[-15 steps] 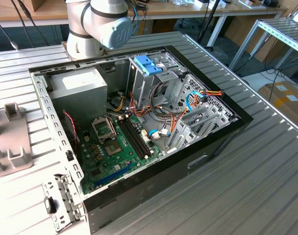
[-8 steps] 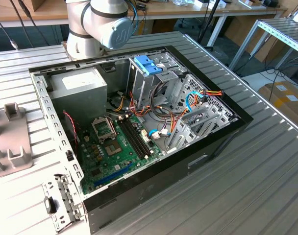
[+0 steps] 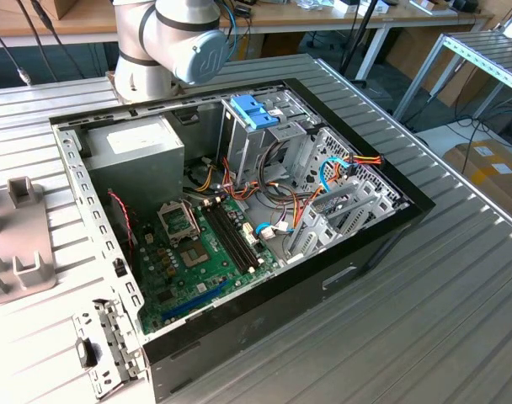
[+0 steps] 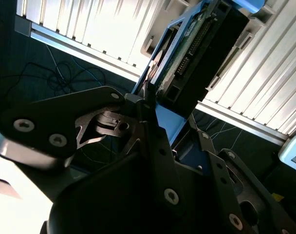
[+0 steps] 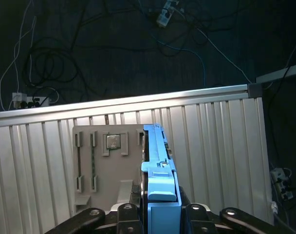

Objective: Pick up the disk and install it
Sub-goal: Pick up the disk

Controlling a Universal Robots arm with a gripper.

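We can read no text anywhere. The white label (image 3: 131, 138) on the grey power supply (image 3: 138, 181) has print too small for us to make out; the disk (image 4: 211, 44) shows no legible marking.

Robotics lab: robot arm (image 3: 176, 38), opened computer (image 3: 340, 282), workbenches (image 3: 306, 18).
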